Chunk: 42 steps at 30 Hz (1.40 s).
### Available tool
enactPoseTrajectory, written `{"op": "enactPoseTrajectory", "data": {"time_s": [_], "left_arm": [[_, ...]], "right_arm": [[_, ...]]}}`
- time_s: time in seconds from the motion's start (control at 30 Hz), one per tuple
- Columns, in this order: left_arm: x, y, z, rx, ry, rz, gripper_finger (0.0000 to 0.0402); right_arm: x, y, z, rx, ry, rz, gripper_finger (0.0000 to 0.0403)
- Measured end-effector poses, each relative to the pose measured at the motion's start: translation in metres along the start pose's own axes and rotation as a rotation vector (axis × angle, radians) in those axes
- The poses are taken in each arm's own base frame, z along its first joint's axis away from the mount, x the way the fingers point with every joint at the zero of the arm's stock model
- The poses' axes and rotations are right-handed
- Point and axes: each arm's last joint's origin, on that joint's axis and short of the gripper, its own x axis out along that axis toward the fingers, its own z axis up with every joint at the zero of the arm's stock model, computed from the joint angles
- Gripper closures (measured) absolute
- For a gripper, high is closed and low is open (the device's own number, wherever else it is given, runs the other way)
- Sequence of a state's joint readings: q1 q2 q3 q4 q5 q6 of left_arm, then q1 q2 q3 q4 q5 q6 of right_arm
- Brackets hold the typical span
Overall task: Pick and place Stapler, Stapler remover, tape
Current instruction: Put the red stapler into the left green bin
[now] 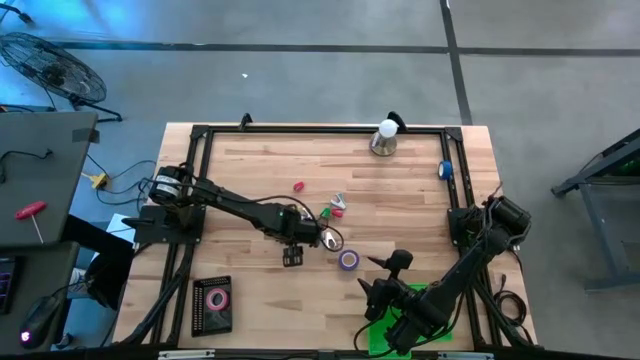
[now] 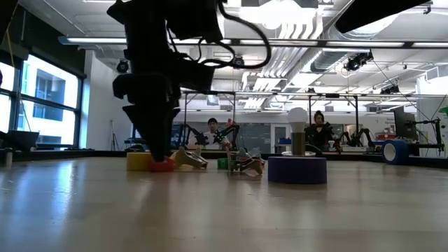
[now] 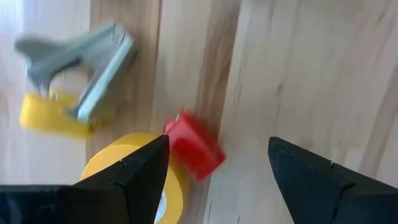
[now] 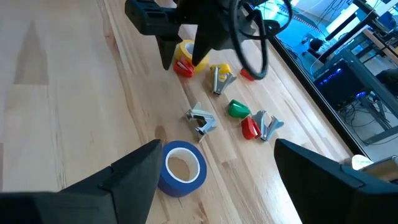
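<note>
At the near edge of the table (image 1: 240,180), a black tray (image 1: 211,305) holds the pink tape roll (image 1: 217,298) lying flat inside it. On the other near corner the right gripper (image 1: 385,278) waits above the wood beside a green patch (image 1: 385,335); its fingers are spread wide, with nothing between them. Just past them lies the purple tape roll (image 4: 181,167), flat on the table and touching nothing.

Further in, the left gripper (image 3: 214,163) is low over the middle of the table with its fingers apart. Between them sits a small red piece (image 3: 194,146), and the yellow tape roll (image 3: 134,171) lies against one finger; the fingers are not closed on either. Just beyond are a grey staple remover (image 3: 87,68) with a yellow part and, near it, more small clips in green and red (image 4: 249,118).

At the far edge stands a light bulb (image 1: 385,135), and a blue roll (image 1: 445,170) lies near the right rail.
</note>
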<state>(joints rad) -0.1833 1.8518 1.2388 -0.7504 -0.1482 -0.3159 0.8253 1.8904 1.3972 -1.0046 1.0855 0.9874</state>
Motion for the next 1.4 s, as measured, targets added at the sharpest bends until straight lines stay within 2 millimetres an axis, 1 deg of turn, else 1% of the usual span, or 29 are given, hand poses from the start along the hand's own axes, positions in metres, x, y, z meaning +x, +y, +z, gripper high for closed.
{"op": "enactPoseTrajectory", "data": {"time_s": [0.1, 0.3, 0.63, 0.87, 1.13, 1.27, 1.4], "left_arm": [[-0.0005, 0.0019, -0.0039, -0.021, 0.035, 0.032, 0.0136], [-0.0006, 0.0024, -0.0048, -0.024, 0.043, 0.039, 0.0136], [-0.0005, 0.0005, 0.0028, -0.038, -0.04, 0.033, 0.0136], [0.0002, 0.0009, 0.0011, -0.074, -0.028, 0.036, 0.0136], [0.008, 0.0028, -0.0065, -0.087, -0.009, 0.054, 0.0136], [0.0086, 0.0026, -0.0058, -0.091, -0.022, 0.054, 0.0136], [0.0085, 0.0037, -0.0038, -0.095, -0.058, 0.102, 0.0136]], "right_arm": [[0.0, 0.0, 0.0, 0.0, 0.0, 0.0, 0.01], [0.0, 0.0002, 0.0001, 0.002, -0.001, 0.001, 0.01], [0.0, 0.0003, 0.0002, 0.004, -0.001, 0.002, 0.01], [0.0, 0.0003, 0.0001, 0.004, 0.001, 0.003, 0.01], [-0.0001, 0.0003, 0.0002, 0.005, 0.001, 0.004, 0.01], [-0.0001, 0.0004, 0.0004, 0.006, -0.002, 0.003, 0.01], [-0.0002, 0.0003, 0.0005, 0.007, -0.003, 0.002, 0.01]]}}
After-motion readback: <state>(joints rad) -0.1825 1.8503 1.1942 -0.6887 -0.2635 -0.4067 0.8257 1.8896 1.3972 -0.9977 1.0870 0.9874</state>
